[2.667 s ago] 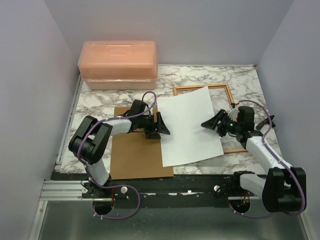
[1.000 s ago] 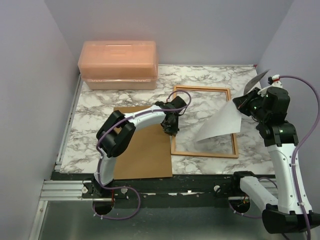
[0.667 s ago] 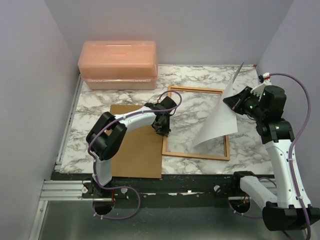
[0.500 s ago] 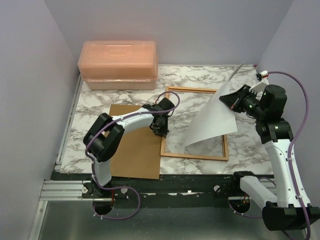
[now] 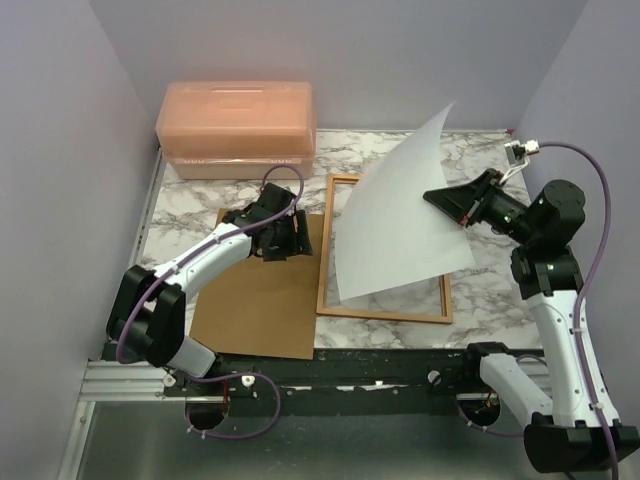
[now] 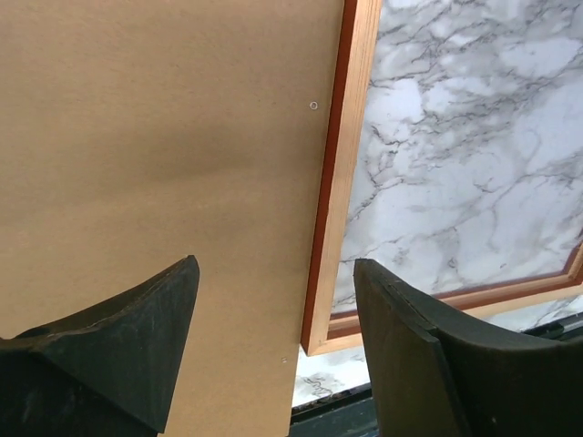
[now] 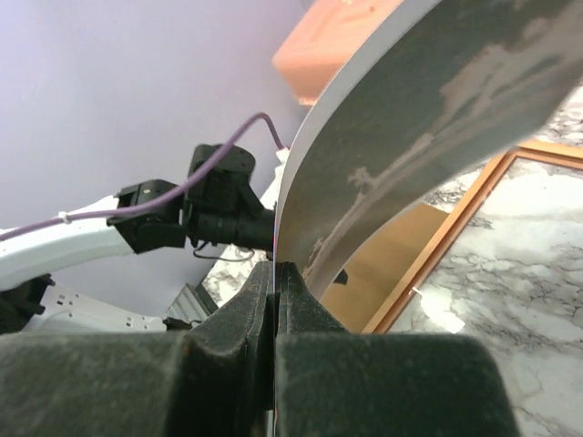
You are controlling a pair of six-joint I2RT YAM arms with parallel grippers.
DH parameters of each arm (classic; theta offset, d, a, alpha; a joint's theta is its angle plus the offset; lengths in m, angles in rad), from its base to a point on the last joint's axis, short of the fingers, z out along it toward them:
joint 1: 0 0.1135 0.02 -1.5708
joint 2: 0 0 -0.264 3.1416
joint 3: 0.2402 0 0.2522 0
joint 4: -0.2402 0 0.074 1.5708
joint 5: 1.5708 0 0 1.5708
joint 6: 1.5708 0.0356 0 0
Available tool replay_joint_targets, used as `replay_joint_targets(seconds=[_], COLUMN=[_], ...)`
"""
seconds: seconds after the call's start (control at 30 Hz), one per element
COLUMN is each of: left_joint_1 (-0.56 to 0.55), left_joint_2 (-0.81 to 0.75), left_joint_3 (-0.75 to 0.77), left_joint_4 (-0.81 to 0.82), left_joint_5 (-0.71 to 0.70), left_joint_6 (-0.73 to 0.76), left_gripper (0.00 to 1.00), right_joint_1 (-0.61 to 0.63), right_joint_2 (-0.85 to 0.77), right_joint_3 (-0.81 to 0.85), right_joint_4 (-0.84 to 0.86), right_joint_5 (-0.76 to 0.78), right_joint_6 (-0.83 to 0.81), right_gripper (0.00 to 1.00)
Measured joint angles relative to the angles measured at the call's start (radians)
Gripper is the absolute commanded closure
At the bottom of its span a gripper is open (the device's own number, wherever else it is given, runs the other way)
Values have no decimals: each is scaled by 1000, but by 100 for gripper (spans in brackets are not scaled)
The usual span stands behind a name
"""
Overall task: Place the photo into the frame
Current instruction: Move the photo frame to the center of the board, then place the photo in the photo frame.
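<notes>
My right gripper (image 5: 450, 203) is shut on the right edge of the photo (image 5: 395, 220) and holds it tilted above the frame (image 5: 326, 250), white back up. The right wrist view shows the photo's dark grey streaky side (image 7: 437, 100) curving up from my closed right gripper (image 7: 276, 278). The frame lies flat on the marble, its wood-coloured bar (image 6: 342, 173) in the left wrist view. My left gripper (image 5: 283, 238) is open and empty over the brown backing board (image 5: 258, 290), just left of the frame's left bar; it also shows in the left wrist view (image 6: 278, 273).
An orange plastic box (image 5: 237, 127) stands at the back left. The backing board (image 6: 155, 155) lies beside the frame and reaches the table's near edge (image 6: 383, 405). Purple walls close in on both sides.
My right gripper has swung the photo up, so it now hangs over the frame. My left gripper has let go of the frame's bar and drawn back left over the board.
</notes>
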Motion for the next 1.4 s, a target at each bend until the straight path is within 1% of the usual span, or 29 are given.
replay_joint_targets(seconds=[0.13, 0.27, 0.43, 0.53, 0.7, 0.93, 1.2, 1.4], left_joint_1=[33, 68, 103, 104, 104, 104, 104, 104], left_joint_2=[-62, -77, -77, -76, -76, -69, -68, -67], left_joint_3=[-25, -44, -77, -88, -91, -95, -107, -108], left_joint_4=[4, 3, 3, 4, 5, 10, 24, 32], left_joint_5=[0, -1, -2, -2, -1, 2, 13, 34], left_joint_6=[12, 22, 31, 36, 41, 42, 42, 41], left_gripper=[29, 29, 29, 29, 29, 29, 28, 28], right_joint_1=[0, 0, 0, 0, 0, 0, 0, 0], right_joint_2=[-58, -53, 74, 124, 86, -3, 12, 52], right_joint_3=[-119, -330, -590, -668, -673, -602, -517, -473], right_joint_4=[53, 86, 63, 39, 25, -7, -69, -76], right_joint_5=[-8, 17, 92, 130, 227, 383, 533, 570], right_joint_6=[10, 36, 85, 97, 98, 98, 95, 78], right_gripper=[99, 99, 99, 99, 99, 99, 99, 99])
